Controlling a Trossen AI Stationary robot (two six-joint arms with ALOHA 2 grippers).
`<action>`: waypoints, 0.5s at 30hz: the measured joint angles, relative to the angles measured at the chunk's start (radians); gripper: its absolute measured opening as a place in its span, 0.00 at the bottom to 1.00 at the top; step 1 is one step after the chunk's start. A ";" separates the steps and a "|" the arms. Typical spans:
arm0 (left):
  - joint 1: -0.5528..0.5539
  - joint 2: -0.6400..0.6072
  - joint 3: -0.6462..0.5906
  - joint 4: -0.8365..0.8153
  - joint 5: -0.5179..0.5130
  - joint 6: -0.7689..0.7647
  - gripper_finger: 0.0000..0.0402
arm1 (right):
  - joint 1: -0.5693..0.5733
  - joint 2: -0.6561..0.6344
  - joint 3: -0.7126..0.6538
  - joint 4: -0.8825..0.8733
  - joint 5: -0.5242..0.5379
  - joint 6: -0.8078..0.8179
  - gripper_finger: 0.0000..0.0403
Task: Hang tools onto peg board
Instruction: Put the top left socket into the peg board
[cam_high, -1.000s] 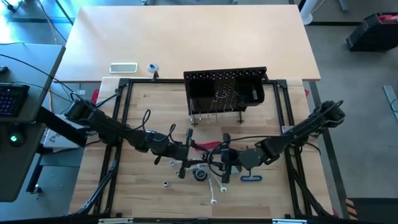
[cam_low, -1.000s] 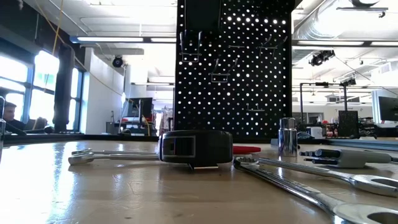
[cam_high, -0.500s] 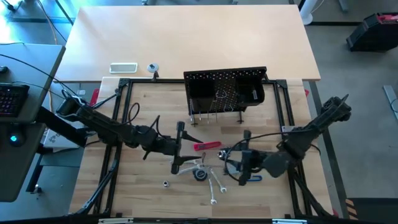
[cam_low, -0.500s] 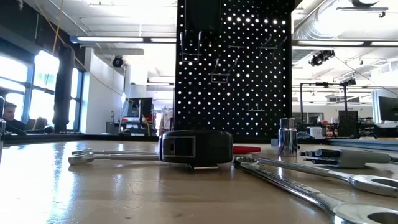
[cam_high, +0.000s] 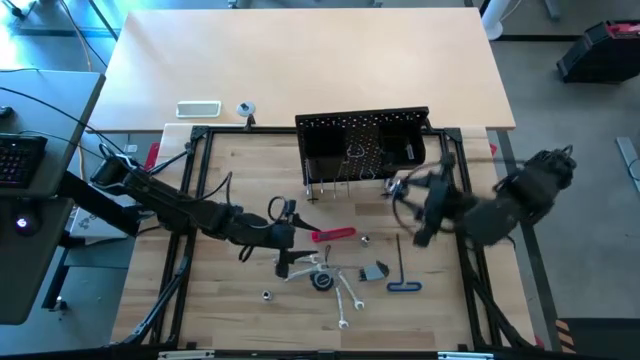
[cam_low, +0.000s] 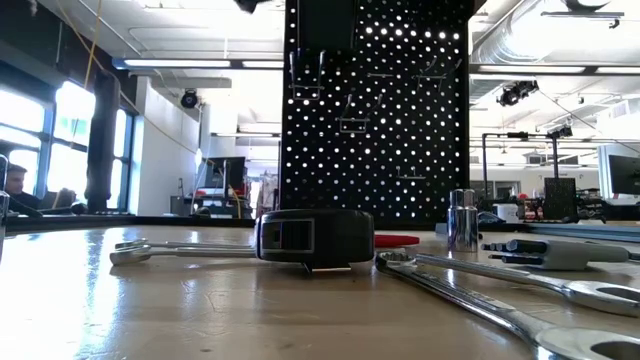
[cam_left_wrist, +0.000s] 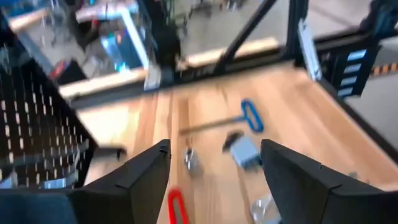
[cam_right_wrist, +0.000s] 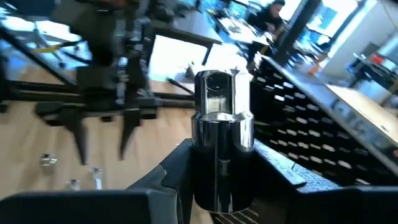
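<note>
Right gripper (cam_high: 400, 205): moved from lower centre to right of centre, carrying chrome cylindrical socket (cam_right_wrist: 222, 142). Left gripper (cam_high: 283, 232): jaws widened, withdrawn leftward.

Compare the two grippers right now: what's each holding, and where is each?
The left gripper is open and empty, while the right gripper is shut on a silver socket. The left gripper hangs low over the tools near the red-handled tool; the right gripper is up beside the peg board, at its right end. Both have dark two-finger jaws.
</note>
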 joint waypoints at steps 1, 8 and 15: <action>0.000 0.000 0.000 -0.022 -0.001 -0.016 0.60 | -0.020 0.000 0.031 -0.054 -0.017 0.021 0.28; 0.000 0.000 -0.001 -0.111 0.004 -0.080 0.60 | -0.218 0.000 0.139 -0.329 -0.195 0.161 0.28; 0.001 0.025 -0.001 -0.158 0.073 -0.108 0.60 | -0.397 0.007 0.140 -0.388 -0.341 0.152 0.29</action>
